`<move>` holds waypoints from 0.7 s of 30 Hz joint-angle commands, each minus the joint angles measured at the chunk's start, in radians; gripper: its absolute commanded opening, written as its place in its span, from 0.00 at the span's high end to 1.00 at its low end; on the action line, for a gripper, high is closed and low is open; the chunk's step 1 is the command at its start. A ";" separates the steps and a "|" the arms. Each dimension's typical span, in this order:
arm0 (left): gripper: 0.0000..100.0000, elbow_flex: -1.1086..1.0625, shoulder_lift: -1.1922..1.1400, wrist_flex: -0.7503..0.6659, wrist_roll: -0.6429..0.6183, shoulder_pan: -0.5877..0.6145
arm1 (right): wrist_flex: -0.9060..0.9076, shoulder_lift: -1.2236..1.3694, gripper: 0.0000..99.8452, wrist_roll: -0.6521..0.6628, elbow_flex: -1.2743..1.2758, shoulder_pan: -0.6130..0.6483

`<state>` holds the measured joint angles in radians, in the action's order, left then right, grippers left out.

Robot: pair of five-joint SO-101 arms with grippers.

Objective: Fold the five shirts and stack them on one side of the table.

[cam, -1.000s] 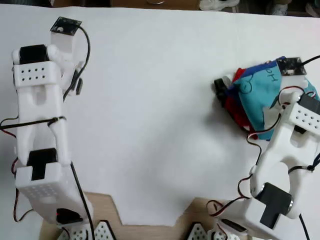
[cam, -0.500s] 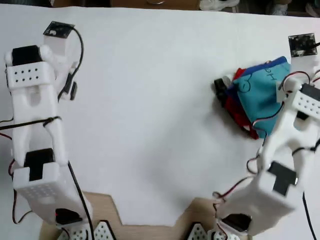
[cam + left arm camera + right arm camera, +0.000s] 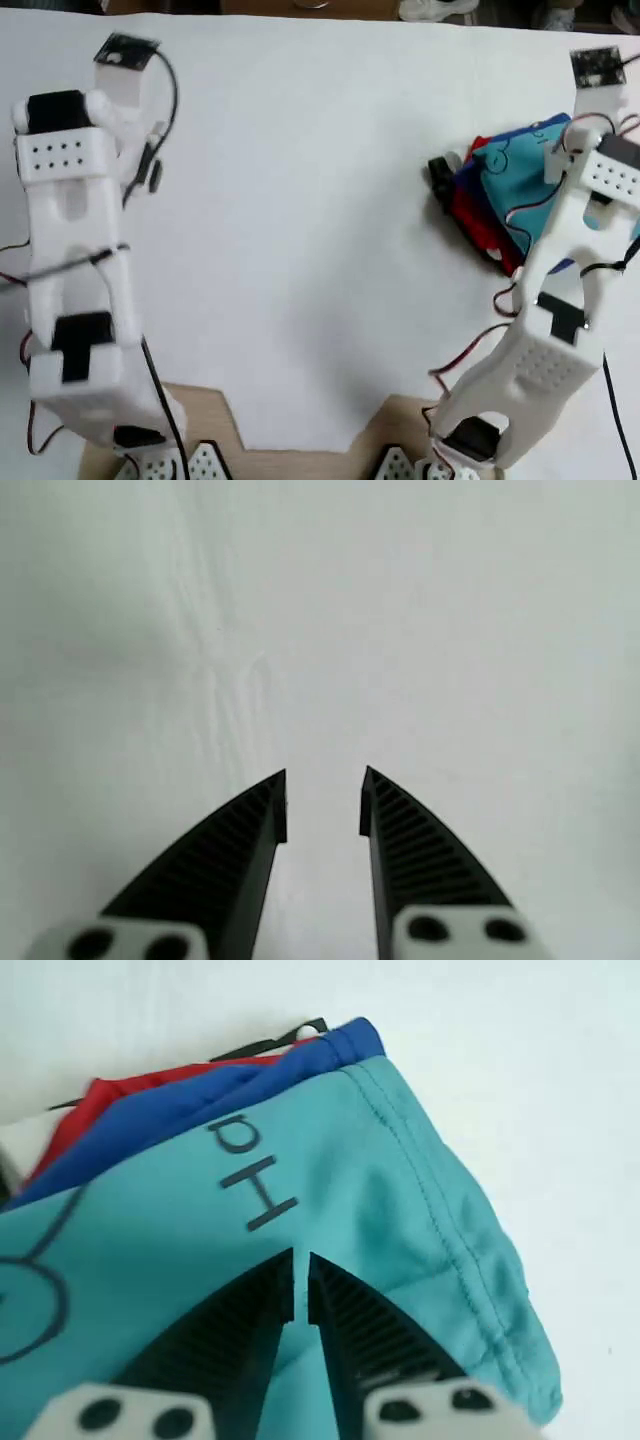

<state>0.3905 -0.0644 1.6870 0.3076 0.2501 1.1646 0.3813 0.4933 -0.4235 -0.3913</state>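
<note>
The right jaws, ribbed black wedges, are pinched nearly together just above a soft teal shirt (image 3: 420, 1240) with a stitched hem. It tops a folded pile over a blue shirt (image 3: 200, 1095) and a red shirt (image 3: 105, 1095) near the right edge of the worktop (image 3: 450, 630). The left jaws stand parted over the smooth white surface.

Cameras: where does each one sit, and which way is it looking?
High view: fixed above, looking down on the table; shows the left arm, right arm and shirt pile.
Left wrist view: on the left arm's wrist, looking past the open left pincer at the white table.
Right wrist view: on the right arm's wrist, looking past the right pincer at the teal shirt topping the pile.
Shared: high and right wrist views both show the shirt pile.
</note>
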 commanded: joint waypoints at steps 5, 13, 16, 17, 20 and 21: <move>0.87 -0.116 0.595 -0.049 0.038 -0.138 | 0.240 -0.472 0.98 -0.026 0.075 0.045; 0.87 -0.690 1.140 -0.199 0.114 -0.060 | 0.243 -1.127 0.98 0.110 0.612 0.018; 0.87 -0.852 1.346 -0.227 0.109 -0.055 | 0.219 -1.394 0.98 0.152 0.829 0.021; 0.87 -0.906 1.407 -0.227 0.107 -0.055 | 0.205 -1.477 0.98 0.160 0.904 0.021; 0.87 -1.070 1.565 -0.229 0.110 -0.054 | 0.166 -1.718 0.98 0.195 1.137 0.015; 0.87 -1.122 1.617 -0.229 0.110 -0.044 | 0.154 -1.799 0.98 0.207 1.215 0.015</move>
<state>-0.6038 1.4162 1.4784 0.4135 0.1857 1.3564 -1.1761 0.6682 0.5923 -0.3698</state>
